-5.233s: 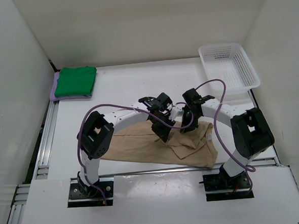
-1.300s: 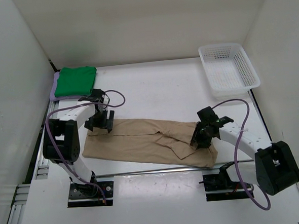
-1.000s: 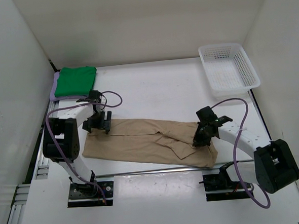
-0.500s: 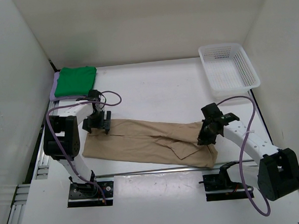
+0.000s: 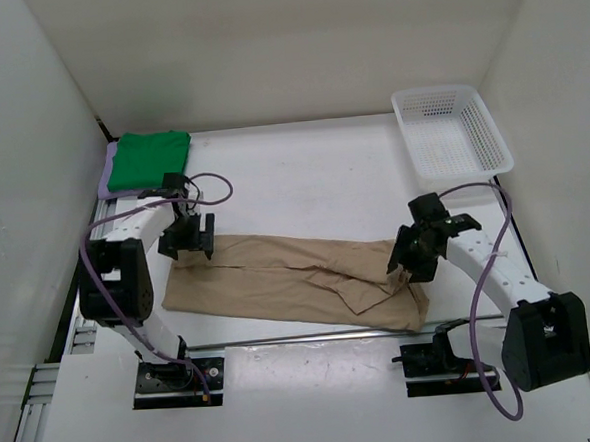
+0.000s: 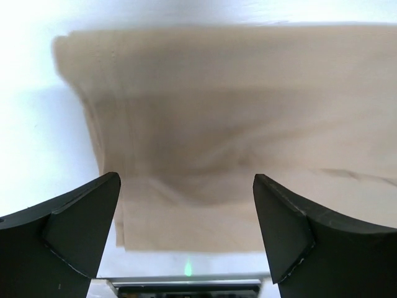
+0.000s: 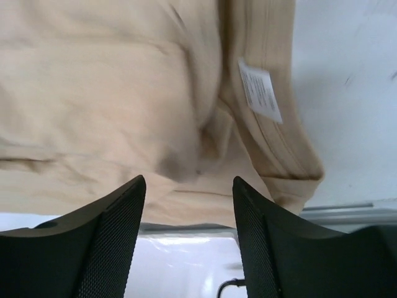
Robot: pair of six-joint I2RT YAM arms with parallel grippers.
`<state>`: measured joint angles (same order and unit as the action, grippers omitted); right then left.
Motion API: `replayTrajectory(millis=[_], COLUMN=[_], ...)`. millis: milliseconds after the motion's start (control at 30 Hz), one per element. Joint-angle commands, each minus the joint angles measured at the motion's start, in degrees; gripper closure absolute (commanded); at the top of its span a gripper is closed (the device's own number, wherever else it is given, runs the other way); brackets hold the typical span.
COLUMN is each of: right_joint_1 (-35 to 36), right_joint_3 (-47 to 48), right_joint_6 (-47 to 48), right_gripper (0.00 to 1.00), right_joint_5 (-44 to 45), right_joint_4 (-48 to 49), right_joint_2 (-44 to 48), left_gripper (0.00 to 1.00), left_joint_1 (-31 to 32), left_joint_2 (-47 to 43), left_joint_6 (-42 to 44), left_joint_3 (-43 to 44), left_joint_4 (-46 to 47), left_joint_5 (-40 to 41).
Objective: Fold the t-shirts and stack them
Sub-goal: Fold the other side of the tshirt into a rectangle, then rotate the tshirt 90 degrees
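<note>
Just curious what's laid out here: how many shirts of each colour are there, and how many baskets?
Beige t-shirt: 1
Green t-shirt: 1
Lavender t-shirt: 1
White mesh basket: 1
Total: 4

The top camera looks down from behind over the whole table (image 5: 302, 170); each wrist camera hangs close above one end of the beige shirt (image 5: 278, 277).

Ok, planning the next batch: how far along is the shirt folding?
Done: the green shirt lies folded on the lavender shirt, far left. In hand: the beige shirt, a long strip, with the left end effector and right end effector open over its ends. Remaining: finish folding it and stack it.
</note>
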<state>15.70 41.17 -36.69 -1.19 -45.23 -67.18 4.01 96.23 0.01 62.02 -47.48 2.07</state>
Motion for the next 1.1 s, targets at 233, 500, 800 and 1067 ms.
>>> replayTrajectory(millis=[233,500,800,1067], right_joint_1=[-5.51,-5.51,-2.44,1.7], right_joint_3=[15.51,17.01,34.39,62.25], right_joint_6=[3.46,-0.31,-3.22,-3.22], right_gripper=[0.43,0.87,0.98,0.98], right_joint_5=[4.88,5.48,17.71,17.71], right_joint_4=[0.23,7.17,2.79,-0.56], right_joint_2=[-14.72,-29.56,-44.34,-60.77], left_gripper=[0.01,0.02,0.02,0.02], left_joint_1=[-8.84,-11.39,-20.26,-26.24], left_joint_2=[-3.95,5.98,13.46,11.45], left_joint_6=[-0.01,-0.01,-0.01,-0.01], left_joint_3=[8.04,5.39,3.91,-1.02], left_joint_4=[-0.35,4.68,6.62,7.14], left_joint_5=[-2.7,-0.14,7.16,8.31])
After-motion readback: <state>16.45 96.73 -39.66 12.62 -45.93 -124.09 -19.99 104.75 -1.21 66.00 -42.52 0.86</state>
